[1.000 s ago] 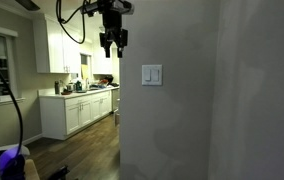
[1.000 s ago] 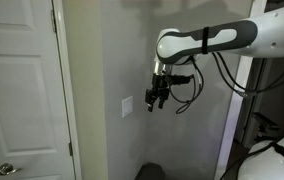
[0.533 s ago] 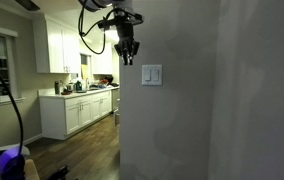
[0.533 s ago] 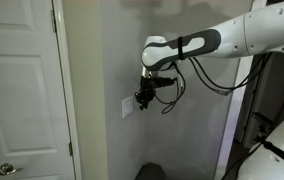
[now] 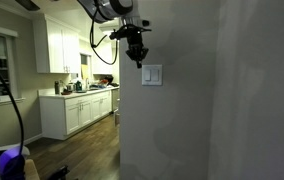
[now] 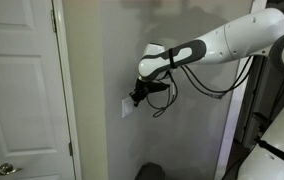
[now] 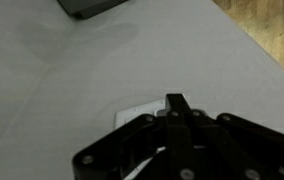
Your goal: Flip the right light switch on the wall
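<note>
The wall (image 5: 212, 110) is plain grey-beige and carries one white switch plate (image 5: 153, 75) with two paddles. The right light switch (image 5: 157, 75) is the right-hand paddle. My gripper (image 5: 140, 63) is shut with nothing in it, and its tip hangs at the plate's upper left corner. In an exterior view the gripper (image 6: 134, 98) reaches in from the right, with its tip against or just off the plate (image 6: 127, 108), which shows at a slant. In the wrist view the shut fingers (image 7: 175, 102) cover most of the plate (image 7: 134, 115). The paddles are hidden there.
White kitchen cabinets (image 5: 77, 110) stand beyond the wall's left edge. A white door (image 6: 22, 90) is left of the wall. Black cables (image 6: 172, 95) loop off the arm's wrist. The robot's white body (image 6: 272, 150) fills the right side.
The arm has swung in towards the wall until its tip is at the switch plate. The jaws went from open to shut.
</note>
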### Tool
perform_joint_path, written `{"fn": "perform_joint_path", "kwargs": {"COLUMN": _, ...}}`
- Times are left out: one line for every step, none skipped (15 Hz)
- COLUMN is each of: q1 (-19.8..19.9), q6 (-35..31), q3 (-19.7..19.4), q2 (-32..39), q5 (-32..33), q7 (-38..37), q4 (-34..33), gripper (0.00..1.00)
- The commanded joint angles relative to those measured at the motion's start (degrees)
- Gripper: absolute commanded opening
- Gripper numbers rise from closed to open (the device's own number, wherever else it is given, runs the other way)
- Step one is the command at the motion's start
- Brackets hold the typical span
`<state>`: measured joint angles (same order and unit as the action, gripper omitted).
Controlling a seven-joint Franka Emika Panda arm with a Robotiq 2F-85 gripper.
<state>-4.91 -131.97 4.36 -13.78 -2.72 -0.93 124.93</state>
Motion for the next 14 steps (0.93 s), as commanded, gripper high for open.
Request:
{"fn": "perform_joint_path", "kwargs": {"q1": 0.8, "q6": -5.2, "q3": 0.2, "q2": 2.1, "q5": 2.0, "q7": -0.5, "q4": 1.0, "gripper": 0.00}}
{"fn": "perform_joint_path", "kwargs": {"q1": 0.9, "q6": -6.2, "q3": 0.2, "q2": 3.0, "q5": 2.1, "q7": -0.8, "q4": 0.8, "gripper": 0.00}}
{"fn": "perform_joint_path", "kwargs": {"q1": 1.1, "q6": -7.5, "q3": 0.5, "q2": 3.9, "q5": 3.1, "q7": -1.9, "q4": 0.5, "gripper": 0.00}}
{"fn": "perform_joint_path", "kwargs": {"q1": 1.3, "q6": -8.4, "q3": 0.6, "q2": 4.6, "q5": 4.3, "q7": -3.0, "q4": 0.4, "gripper": 0.00}}
{"fn": "perform_joint_path", "kwargs": {"q1": 1.6, "q6": -10.0, "q3": 0.9, "q2": 5.2, "q5": 5.8, "q7": -4.9, "q4": 0.3, "gripper": 0.00}}
{"fn": "perform_joint_path", "kwargs": {"q1": 1.8, "q6": -11.0, "q3": 1.0, "q2": 5.8, "q5": 7.3, "q7": -6.6, "q4": 0.1, "gripper": 0.00}}
{"fn": "perform_joint_path", "kwargs": {"q1": 2.1, "q6": -11.8, "q3": 1.1, "q2": 6.4, "q5": 9.0, "q7": -8.6, "q4": -0.3, "gripper": 0.00}}
{"fn": "perform_joint_path", "kwargs": {"q1": 2.3, "q6": -12.2, "q3": 1.1, "q2": 6.9, "q5": 10.4, "q7": -10.3, "q4": -0.5, "gripper": 0.00}}
{"fn": "perform_joint_path", "kwargs": {"q1": 2.5, "q6": -12.7, "q3": 1.0, "q2": 7.2, "q5": 11.7, "q7": -12.1, "q4": -0.7, "gripper": 0.00}}
{"fn": "perform_joint_path", "kwargs": {"q1": 2.5, "q6": -12.8, "q3": 1.0, "q2": 7.5, "q5": 12.7, "q7": -13.4, "q4": -1.0, "gripper": 0.00}}
{"fn": "perform_joint_path", "kwargs": {"q1": 2.5, "q6": -13.0, "q3": 0.9, "q2": 7.8, "q5": 13.3, "q7": -14.4, "q4": -1.3, "gripper": 0.00}}
{"fn": "perform_joint_path", "kwargs": {"q1": 2.6, "q6": -13.2, "q3": 0.8, "q2": 8.0, "q5": 13.8, "q7": -15.5, "q4": -1.6, "gripper": 0.00}}
{"fn": "perform_joint_path", "kwargs": {"q1": 2.7, "q6": -13.5, "q3": 0.7, "q2": 8.4, "q5": 13.8, "q7": -16.2, "q4": -2.2, "gripper": 0.00}}
{"fn": "perform_joint_path", "kwargs": {"q1": 2.7, "q6": -13.6, "q3": 0.7, "q2": 8.6, "q5": 14.0, "q7": -16.8, "q4": -2.7, "gripper": 0.00}}
